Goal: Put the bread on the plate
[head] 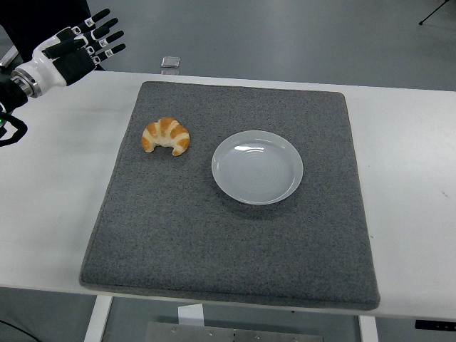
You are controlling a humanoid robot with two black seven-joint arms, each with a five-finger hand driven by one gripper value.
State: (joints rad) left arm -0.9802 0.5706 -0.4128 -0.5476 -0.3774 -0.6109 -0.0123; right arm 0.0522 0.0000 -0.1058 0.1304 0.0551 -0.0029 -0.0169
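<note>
A golden croissant point(166, 135) lies on the grey mat point(228, 235), left of centre, its ends pointing toward the near edge. To its right an empty white plate point(257, 167) sits flat on the mat, a short gap apart from the bread. My left hand point(89, 40) hovers at the far left, above the table's back edge and well up and left of the croissant. Its fingers are spread straight and hold nothing. The right arm does not show.
The grey mat covers most of the white table point(57, 185). A small silver object point(170, 62) lies on the floor beyond the table's far edge. A tripod leg point(434, 13) shows at the top right.
</note>
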